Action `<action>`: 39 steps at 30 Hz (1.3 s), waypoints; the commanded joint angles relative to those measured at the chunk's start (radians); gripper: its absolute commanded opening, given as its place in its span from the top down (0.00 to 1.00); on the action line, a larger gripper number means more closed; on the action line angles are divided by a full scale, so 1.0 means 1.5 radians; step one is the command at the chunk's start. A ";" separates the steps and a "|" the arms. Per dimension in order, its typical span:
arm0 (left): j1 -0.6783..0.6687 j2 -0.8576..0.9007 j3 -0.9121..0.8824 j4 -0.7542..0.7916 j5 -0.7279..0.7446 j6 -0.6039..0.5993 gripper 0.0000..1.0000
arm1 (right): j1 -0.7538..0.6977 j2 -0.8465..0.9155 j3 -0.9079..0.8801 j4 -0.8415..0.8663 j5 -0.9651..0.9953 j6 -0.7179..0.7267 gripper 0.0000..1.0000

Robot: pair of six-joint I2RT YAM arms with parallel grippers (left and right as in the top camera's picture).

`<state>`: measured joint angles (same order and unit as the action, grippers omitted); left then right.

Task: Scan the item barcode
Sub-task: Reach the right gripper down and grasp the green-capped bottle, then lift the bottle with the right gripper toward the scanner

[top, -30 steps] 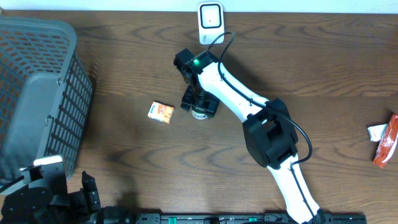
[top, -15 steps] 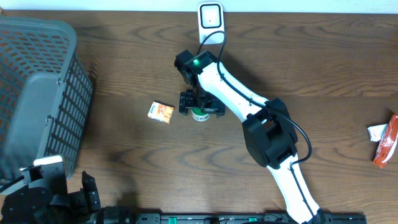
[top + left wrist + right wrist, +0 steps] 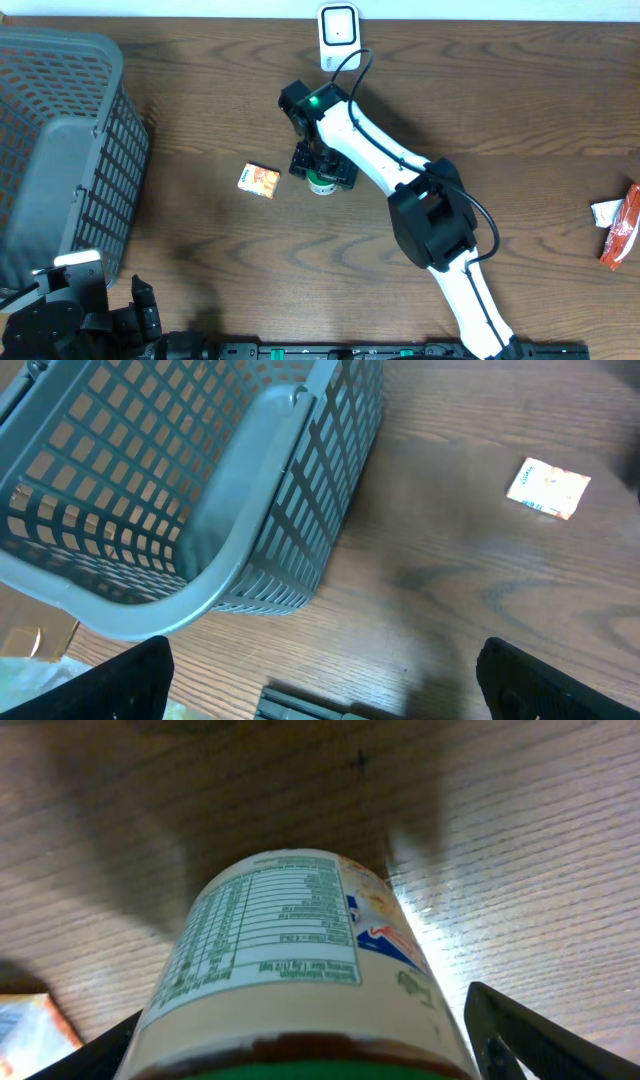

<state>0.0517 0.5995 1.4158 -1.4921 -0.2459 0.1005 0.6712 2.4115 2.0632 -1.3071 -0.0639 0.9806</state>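
Right hand point(image 3: 322, 173) let go of jar point(image 3: 290, 950), then narrowed slightly.

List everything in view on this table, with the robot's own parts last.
table: one, dark brown wood, under everything
basket: one, grey, left end
scanner: one, white, far edge, centre
small packet: one, orange and white, left of the jar, apart from it
jar: one, pale label, green lid, upright, mid-table
wrapper: one, red and white, right edge
left gripper: one, black, open, beside the basket
right gripper: one, black, fingers either side of the jar, grip unclear
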 commanded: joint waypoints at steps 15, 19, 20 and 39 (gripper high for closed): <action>0.003 0.000 0.004 0.000 -0.006 -0.008 0.03 | 0.002 0.032 0.004 -0.001 -0.071 -0.029 0.45; 0.003 0.000 0.004 0.000 -0.006 -0.008 0.03 | -0.032 0.032 0.026 -0.048 -0.177 -0.082 0.48; 0.003 0.000 0.004 0.000 -0.006 -0.008 0.03 | -0.038 0.032 0.030 -0.057 -0.193 -0.089 0.48; 0.003 0.000 0.004 0.000 -0.006 -0.008 0.03 | -0.168 0.032 0.069 -0.254 -0.355 -0.308 0.53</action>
<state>0.0517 0.5995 1.4158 -1.4921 -0.2459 0.1005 0.4206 2.4531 2.1441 -1.6779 -0.5518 0.5652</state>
